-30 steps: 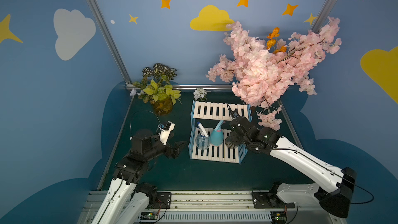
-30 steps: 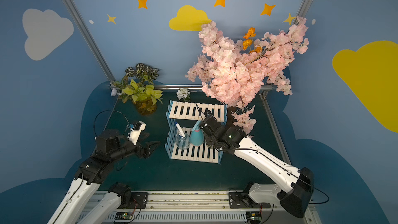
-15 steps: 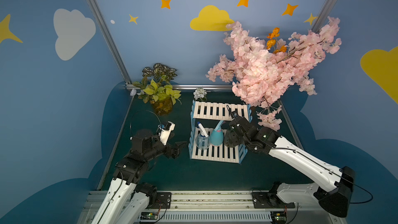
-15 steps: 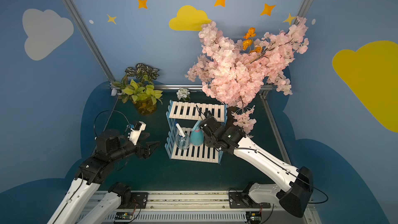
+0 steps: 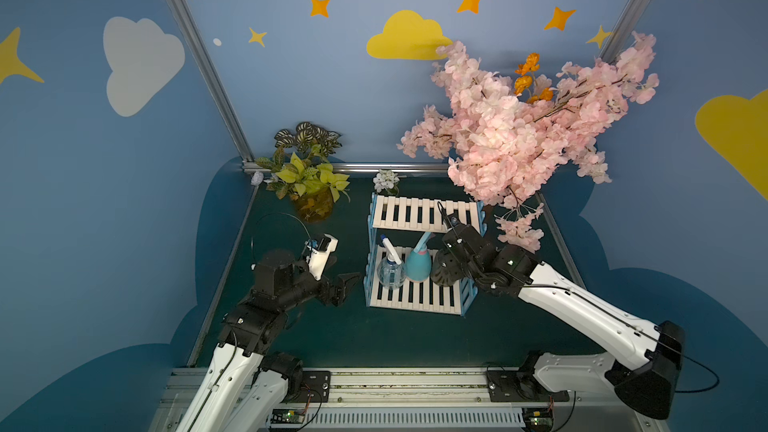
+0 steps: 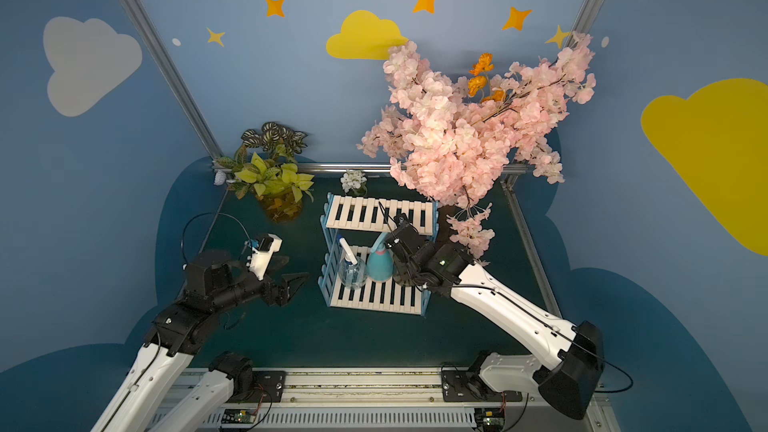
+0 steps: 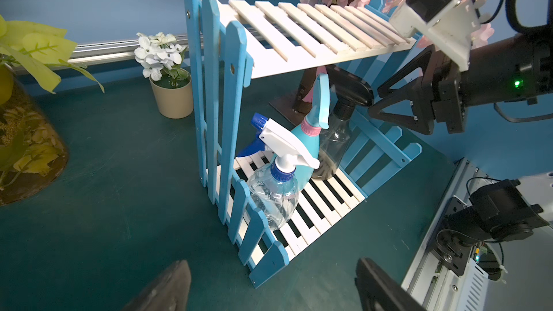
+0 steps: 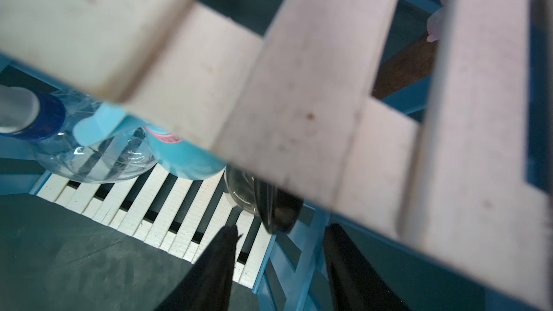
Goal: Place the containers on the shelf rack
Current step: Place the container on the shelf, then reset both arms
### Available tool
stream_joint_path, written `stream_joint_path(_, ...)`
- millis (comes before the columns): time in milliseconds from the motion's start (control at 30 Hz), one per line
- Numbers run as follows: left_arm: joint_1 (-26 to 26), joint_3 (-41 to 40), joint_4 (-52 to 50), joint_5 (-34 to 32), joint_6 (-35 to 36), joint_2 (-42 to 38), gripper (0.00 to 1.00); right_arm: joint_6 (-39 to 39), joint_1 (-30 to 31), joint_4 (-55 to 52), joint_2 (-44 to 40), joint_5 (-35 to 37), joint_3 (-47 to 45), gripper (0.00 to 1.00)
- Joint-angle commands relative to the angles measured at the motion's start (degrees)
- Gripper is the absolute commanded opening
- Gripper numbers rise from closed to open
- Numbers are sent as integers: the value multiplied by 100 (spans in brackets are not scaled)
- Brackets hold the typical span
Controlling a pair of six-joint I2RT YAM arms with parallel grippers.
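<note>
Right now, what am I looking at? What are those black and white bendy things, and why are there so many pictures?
Those are two robot arms, each ending in a two-fingered hand. Two pictures come from two cameras high above. The other two come from small cameras on the arms' wrists, so they look close up. On the green table stands a blue and white shelf rack. Three spray bottles stand on its bottom shelf: a clear bottle, a teal bottle and a dark bottle. The right hand is open by the dark bottle's nozzle, holding nothing. The left hand is open too, off to the side, empty. A leafy plant and pink blossoms stand at the back.
</note>
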Motion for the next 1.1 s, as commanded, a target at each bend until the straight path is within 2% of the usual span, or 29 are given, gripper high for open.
stream_joint_path(0,-21,-43,-26,75,65,-28,91,38,-44,74,-66,-17,-74,53)
stream_joint_path(400,-17,-35,-51,39,77,-39,91,65,-79,80,-115,-96,-94,53)
stream_joint_path(467,-21,-33,-58,11,73,-52,91,111,-77,16,-195,-177,-66,57)
stream_joint_path(600,-21,-22,-57,-26,68,-76,91,156,-80,-66,-523,-494,-73,72)
stream_joint_path(733,-14,-14,-52,-68,82,-81,91,187,-92,-152,-1016,-783,-132,81)
stream_joint_path(967,-18,-6,-52,-159,39,-109,91,172,-128,-570,-1829,-1418,-87,88)
stream_joint_path(1067,-14,-11,-50,-387,-140,-201,92,375,-165,-880,-2215,-1420,-150,90)
